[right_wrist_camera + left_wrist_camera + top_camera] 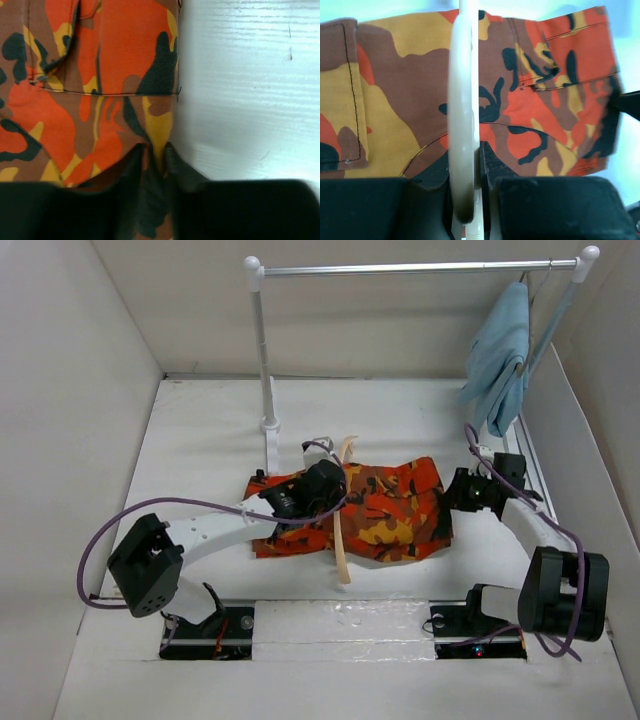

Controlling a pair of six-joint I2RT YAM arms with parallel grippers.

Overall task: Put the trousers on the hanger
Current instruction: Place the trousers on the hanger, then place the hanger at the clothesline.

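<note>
The camouflage trousers (385,510) lie folded flat on the white table. The tan wooden hanger (342,540) stands across their middle, its hook end up at the back. My left gripper (322,483) is shut on the hanger, whose pale arm (462,100) runs up between the fingers over the trousers (395,100). My right gripper (462,492) is at the trousers' right edge and is opening.
A white garment rack (262,360) stands at the back, its bar across the top. A light-blue cloth (500,355) hangs on a thin hanger at the rack's right end. White walls enclose the table on the left, right and back.
</note>
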